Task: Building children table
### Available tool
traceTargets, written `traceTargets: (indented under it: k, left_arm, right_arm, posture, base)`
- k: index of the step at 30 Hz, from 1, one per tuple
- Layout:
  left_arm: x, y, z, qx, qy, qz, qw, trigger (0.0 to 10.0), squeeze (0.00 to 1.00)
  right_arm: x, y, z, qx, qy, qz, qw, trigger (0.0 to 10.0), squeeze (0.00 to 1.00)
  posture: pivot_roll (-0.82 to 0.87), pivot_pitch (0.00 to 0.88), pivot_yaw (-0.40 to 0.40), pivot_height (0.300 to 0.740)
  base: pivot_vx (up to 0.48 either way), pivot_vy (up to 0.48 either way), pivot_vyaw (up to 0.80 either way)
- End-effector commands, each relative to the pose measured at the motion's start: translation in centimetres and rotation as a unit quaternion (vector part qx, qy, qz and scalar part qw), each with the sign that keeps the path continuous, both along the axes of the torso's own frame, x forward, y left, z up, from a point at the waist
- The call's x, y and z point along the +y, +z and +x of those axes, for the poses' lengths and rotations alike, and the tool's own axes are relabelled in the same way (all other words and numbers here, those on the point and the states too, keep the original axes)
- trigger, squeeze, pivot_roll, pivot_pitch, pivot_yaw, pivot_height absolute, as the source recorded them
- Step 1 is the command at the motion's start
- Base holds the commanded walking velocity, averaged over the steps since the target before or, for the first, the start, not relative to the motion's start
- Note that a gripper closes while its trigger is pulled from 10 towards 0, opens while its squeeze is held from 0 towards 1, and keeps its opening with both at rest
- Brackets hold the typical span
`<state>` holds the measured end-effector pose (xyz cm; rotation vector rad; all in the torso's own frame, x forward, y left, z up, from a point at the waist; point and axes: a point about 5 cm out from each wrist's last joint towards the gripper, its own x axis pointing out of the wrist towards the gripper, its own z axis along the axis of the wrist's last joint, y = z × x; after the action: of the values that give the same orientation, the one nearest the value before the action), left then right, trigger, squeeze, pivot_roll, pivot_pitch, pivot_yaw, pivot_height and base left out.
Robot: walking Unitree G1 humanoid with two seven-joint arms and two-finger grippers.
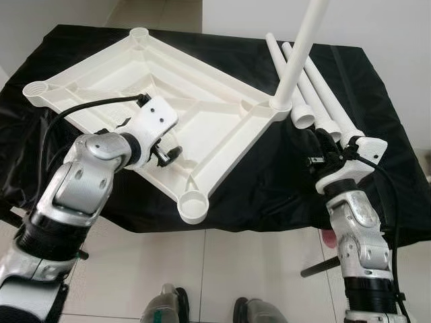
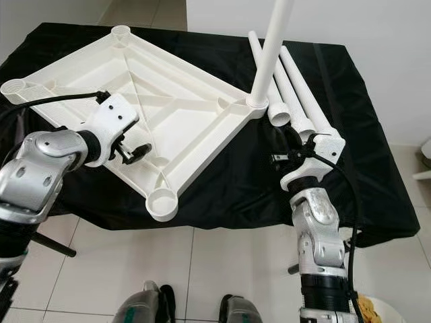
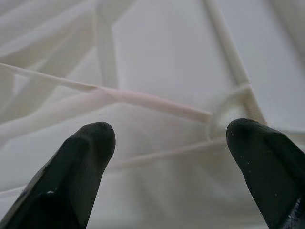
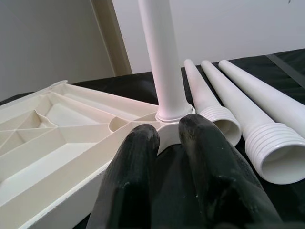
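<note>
Spread fingers of the left gripper [image 3: 167, 157] are hovering over the tabletop [image 1: 202, 101]; the right gripper [image 4: 169, 143] is sitting closed, seemingly empty, no writing readable.

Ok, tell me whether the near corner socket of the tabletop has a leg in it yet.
Empty. The near corner socket of the upturned tabletop shows an open round hole, while one leg stands upright in the right corner.
</note>
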<state>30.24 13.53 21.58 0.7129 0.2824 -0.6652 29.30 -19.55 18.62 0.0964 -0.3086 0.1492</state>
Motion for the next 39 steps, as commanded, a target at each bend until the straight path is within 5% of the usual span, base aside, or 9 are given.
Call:
traceTargets:
  k: [1, 17, 31, 39]
  left_arm:
    - [-0.8, -0.9, -0.8, 0.025, -0.04, 0.011, 0.999, 10.0, 0.0]
    - [-0.6, -3.0, -0.9, 0.042, -0.024, 0.071, 0.996, 10.0, 0.0]
    - [-1.5, -5.4, -1.4, 0.066, -0.019, 0.062, 0.996, 10.0, 0.0]
    - [-3.3, -6.6, -2.7, 0.089, -0.064, 0.06, 0.992, 10.0, 0.0]
  right_arm:
    - [-0.1, -0.1, 0.1, 0.001, 0.002, -0.007, 1.0, 10.0, 0.0]
    - [-0.6, 0.2, 0.0, -0.007, -0.006, -0.01, 1.0, 10.0, 0.0]
    - [0.4, -0.5, 0.0, 0.015, 0.006, -0.006, 1.0, 10.0, 0.0]
    - [0.7, -1.6, 1.0, 0.065, -0.017, -0.028, 0.997, 10.0, 0.0]
  posture:
    - [-0.01, 0.13, -0.015, 0.74]
    - [-0.02, 0.131, -0.005, 0.74]
    - [-0.02, 0.136, -0.004, 0.74]
    - [-0.01, 0.134, -0.005, 0.74]
  base:
    - [0.0, 0.0, 0.0]
    - [0.0, 0.0, 0.0]
    - [0.0, 0.0, 0.0]
    - [0.0, 0.0, 0.0]
